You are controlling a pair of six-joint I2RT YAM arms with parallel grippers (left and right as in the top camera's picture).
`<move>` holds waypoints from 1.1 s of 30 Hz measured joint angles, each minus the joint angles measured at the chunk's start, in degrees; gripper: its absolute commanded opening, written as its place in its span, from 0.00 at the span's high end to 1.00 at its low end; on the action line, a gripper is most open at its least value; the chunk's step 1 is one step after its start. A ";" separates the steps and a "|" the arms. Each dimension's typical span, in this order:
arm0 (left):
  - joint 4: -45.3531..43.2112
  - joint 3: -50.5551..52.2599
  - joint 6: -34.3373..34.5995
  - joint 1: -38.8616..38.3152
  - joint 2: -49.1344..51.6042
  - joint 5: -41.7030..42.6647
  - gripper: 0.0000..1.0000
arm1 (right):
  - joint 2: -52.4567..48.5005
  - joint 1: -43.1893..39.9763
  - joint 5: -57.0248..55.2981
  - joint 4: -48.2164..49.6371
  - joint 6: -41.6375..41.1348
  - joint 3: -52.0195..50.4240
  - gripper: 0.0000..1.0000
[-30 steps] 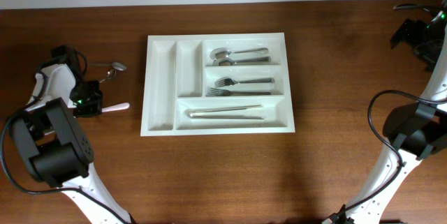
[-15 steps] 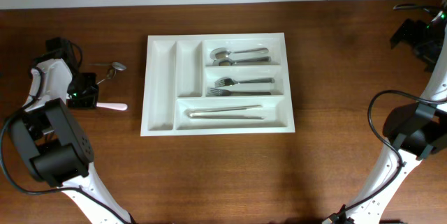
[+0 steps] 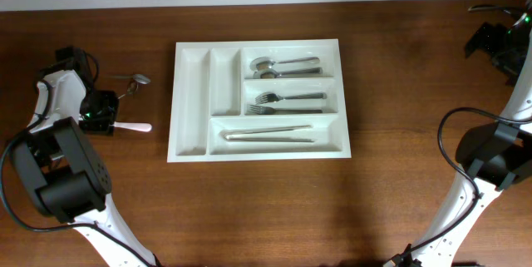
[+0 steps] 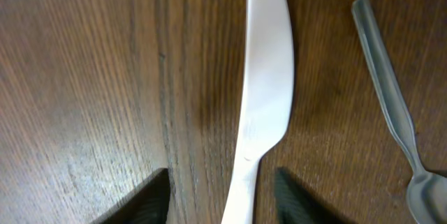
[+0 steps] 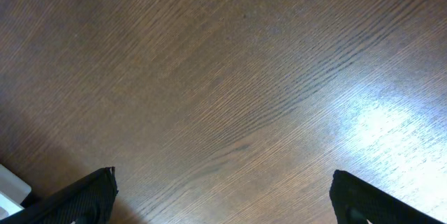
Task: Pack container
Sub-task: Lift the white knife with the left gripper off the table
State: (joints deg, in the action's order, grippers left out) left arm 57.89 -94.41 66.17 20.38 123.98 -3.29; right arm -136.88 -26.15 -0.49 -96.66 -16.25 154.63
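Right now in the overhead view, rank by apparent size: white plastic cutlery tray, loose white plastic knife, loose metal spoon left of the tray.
1. White plastic cutlery tray: by far the largest.
2-3. White plastic knife and metal spoon: look alike in size; the left arm hides part of each, so unranked.

White five-compartment container [image 3: 190,101], lying flat, cutlery [image 3: 287,98] in three wide compartments

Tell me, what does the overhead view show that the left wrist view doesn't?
Only overhead: the white container with cutlery sorted inside, and the right arm. Only left wrist: the left gripper with dark fingertips apart, either side of the white knife. Both: that knife and a metal spoon on the wooden table.
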 measured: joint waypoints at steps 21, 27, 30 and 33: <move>-4.42 3.67 -0.02 -0.70 0.00 -0.22 0.43 | 0.00 0.00 0.00 -0.02 0.00 0.00 0.01; -7.21 5.62 -0.02 -3.10 -0.55 -0.79 0.43 | 0.00 0.00 -0.02 0.00 0.00 0.00 0.01; -7.98 5.70 0.00 -4.15 -0.66 -0.85 0.49 | 0.00 0.00 0.00 -0.02 -0.04 0.00 0.01; -8.04 5.70 -0.17 -5.03 -0.66 -0.85 0.51 | 0.00 0.00 0.00 0.00 0.00 0.00 0.01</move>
State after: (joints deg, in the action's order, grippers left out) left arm 49.84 -88.71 66.00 15.35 123.33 -4.14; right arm -136.88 -26.15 -0.49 -96.66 -16.25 154.63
